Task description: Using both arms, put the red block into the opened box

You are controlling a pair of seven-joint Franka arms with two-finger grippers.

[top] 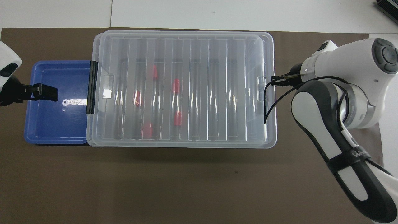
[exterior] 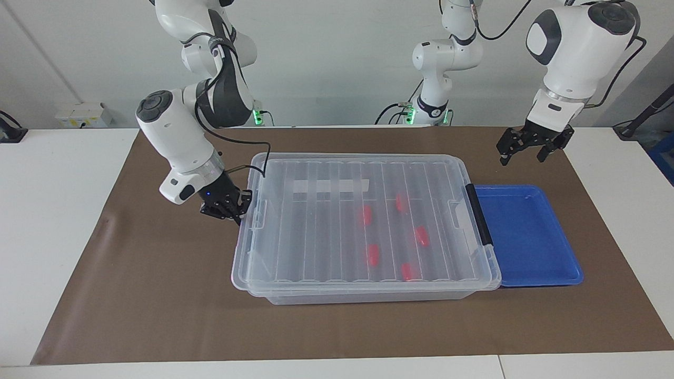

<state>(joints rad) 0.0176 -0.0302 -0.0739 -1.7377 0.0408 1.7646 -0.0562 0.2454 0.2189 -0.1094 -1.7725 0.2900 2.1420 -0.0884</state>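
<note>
1. Box [exterior: 363, 284], frame centre: ribbed lid [exterior: 316, 247] covers it almost fully.
2. Red blocks [exterior: 373, 255], five inside the box, blurred through the lid.
3. Right gripper [exterior: 235, 210], centre left: fingers together at the lid's end tab; whether it pinches the tab is unclear.
4. Left gripper [exterior: 521, 152], upper right: fingers apart, empty; cut off in the overhead view.
5. Blue tray [exterior: 532, 247], partly under the box.

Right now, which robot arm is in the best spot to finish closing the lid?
Probably the right. The right gripper is shut on the lid at the clear box's end. The left gripper hangs open above the blue tray, touching nothing.
</note>
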